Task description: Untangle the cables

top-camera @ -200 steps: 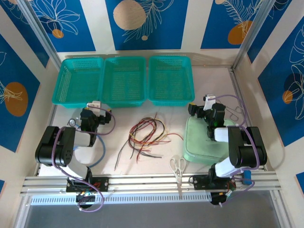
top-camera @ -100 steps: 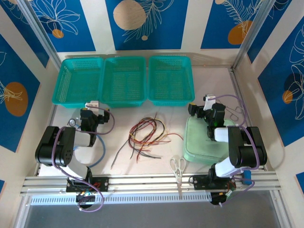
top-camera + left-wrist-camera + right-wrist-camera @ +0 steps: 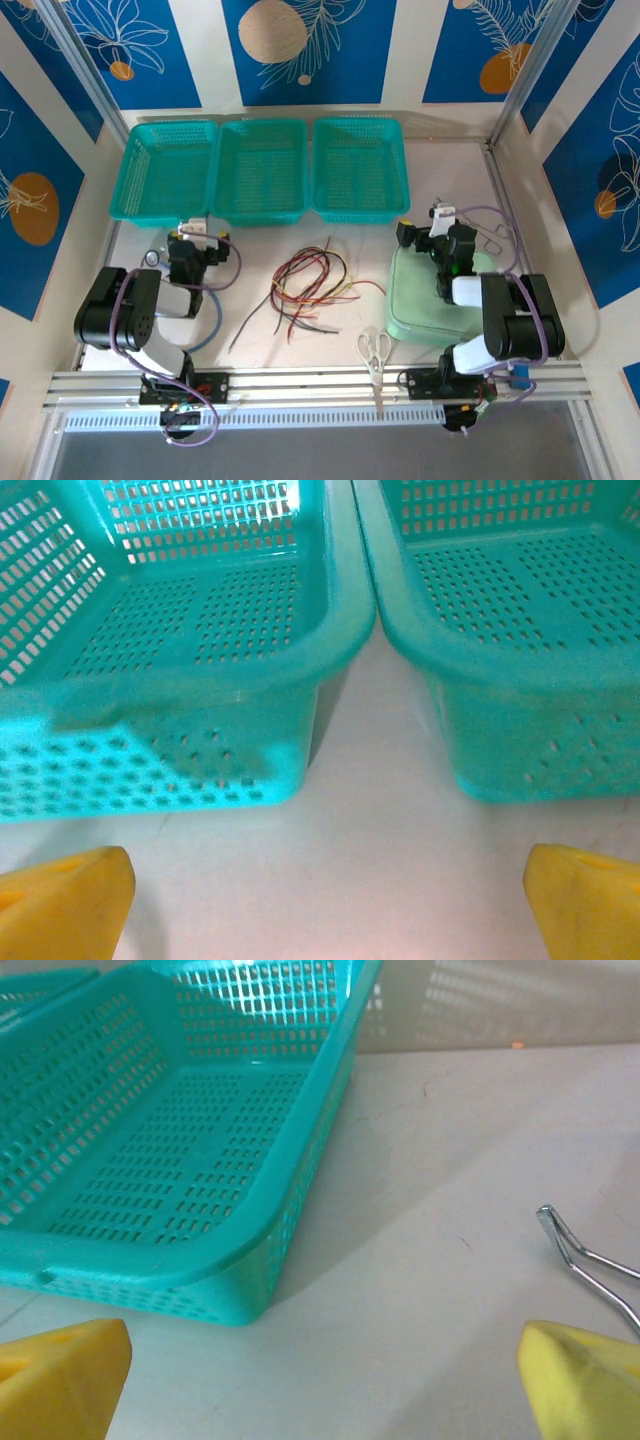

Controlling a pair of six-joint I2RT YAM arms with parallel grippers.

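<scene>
Both wrists have shifted slightly since a second ago, and one black strand's near tip has swung a little left. Nearest us, scissors (image 3: 374, 350) lie by the rail. Beyond them the cables (image 3: 305, 285) sprawl in a loose tangle mid-table, between the arms and just left of a green mat (image 3: 415, 305), apart from both grippers. We see the left gripper (image 3: 325, 905) spread wide, holding nothing, facing the gap between two baskets (image 3: 345, 610). The right gripper (image 3: 320, 1385), equally wide and unladen, faces the third basket (image 3: 290, 1170).
</scene>
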